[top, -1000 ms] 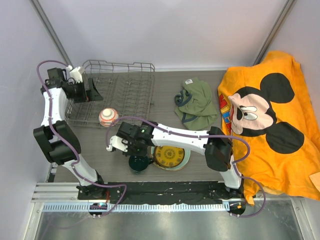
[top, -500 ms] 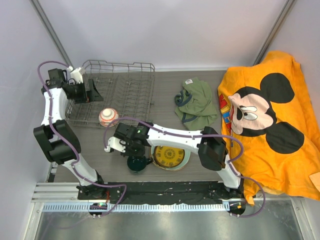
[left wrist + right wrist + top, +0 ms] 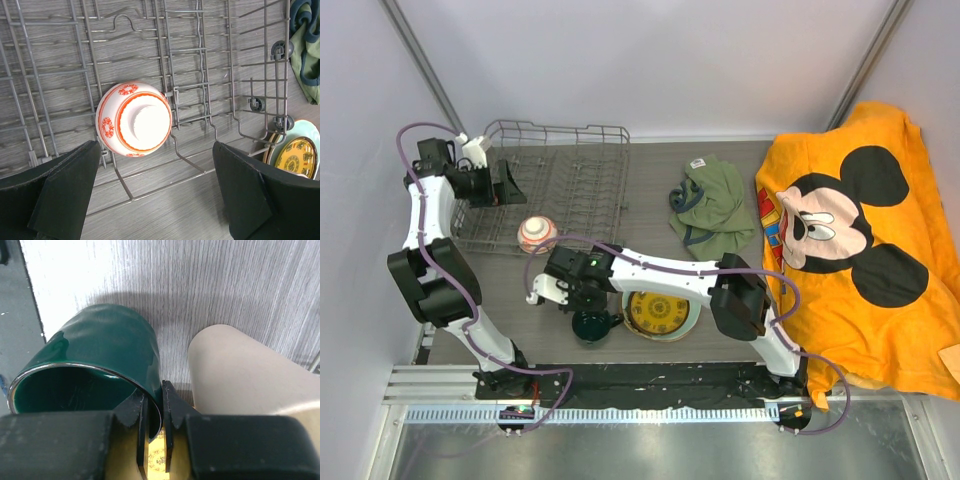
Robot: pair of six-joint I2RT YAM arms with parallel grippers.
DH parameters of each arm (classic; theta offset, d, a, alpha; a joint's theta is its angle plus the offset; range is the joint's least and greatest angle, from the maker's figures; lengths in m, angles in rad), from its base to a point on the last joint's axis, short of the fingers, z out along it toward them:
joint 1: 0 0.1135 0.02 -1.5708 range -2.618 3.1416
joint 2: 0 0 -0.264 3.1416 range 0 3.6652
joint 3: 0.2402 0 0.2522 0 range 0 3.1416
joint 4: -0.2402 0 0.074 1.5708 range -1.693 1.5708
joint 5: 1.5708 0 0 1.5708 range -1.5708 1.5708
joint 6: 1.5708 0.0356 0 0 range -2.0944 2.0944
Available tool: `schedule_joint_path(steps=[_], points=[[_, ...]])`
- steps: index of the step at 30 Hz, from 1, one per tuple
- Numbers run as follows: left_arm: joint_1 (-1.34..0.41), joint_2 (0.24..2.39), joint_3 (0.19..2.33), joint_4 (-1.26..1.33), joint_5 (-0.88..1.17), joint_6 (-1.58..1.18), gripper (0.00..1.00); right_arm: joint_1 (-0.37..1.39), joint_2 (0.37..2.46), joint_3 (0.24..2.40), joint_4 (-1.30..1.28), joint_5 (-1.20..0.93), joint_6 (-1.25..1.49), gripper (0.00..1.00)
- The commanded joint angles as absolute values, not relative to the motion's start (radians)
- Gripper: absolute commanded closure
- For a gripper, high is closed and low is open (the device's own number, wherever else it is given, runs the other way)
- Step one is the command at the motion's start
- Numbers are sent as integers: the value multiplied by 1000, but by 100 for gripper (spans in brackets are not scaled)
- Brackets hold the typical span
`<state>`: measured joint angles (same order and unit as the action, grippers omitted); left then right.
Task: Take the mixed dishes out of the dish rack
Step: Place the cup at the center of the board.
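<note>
Hovering with left gripper point(image 3: 156, 175) spread wide, just short of the upturned small red-and-white patterned bowl point(image 3: 134, 119) in the dish rack point(image 3: 575, 170); pinching dark green mug point(image 3: 100, 355) rim with right gripper point(image 3: 154, 405).

**Right arm** point(image 3: 665, 268): swung a little leftward over the worktop point(image 3: 645, 175). Its elbow block point(image 3: 737, 300) has drawn away from the edge of the orange towel point(image 3: 860, 230), and its wrist now lies nearer the left side.

**Right pincer** point(image 3: 582, 300): carried left with the wrist, its fingers on either side of the mug's wall.

**Dark green mug** point(image 3: 588, 326): moved slightly left with the pincer, now a touch farther from the small yellow patterned plate point(image 3: 658, 312). Most of this shift came in the first half of the second.

**Purple cable loop** point(image 3: 529, 275): pushed a little further left.
</note>
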<state>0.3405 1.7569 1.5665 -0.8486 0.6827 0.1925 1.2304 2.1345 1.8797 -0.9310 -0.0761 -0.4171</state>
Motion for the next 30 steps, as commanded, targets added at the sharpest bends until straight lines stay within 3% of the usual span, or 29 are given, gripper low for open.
schedule_joint_path(steps=[1,17,30], points=[[344,1758,1557,-830,716,215,0,1235,2129,1942,-919,-66,-431,99],[347,1764,1545,-833,729,229,0,1235,2152,1956,-919,-51,-442,98],[354,1769,1545,-836,735,232,0,1235,2167,1971,-928,-57,-437,87]])
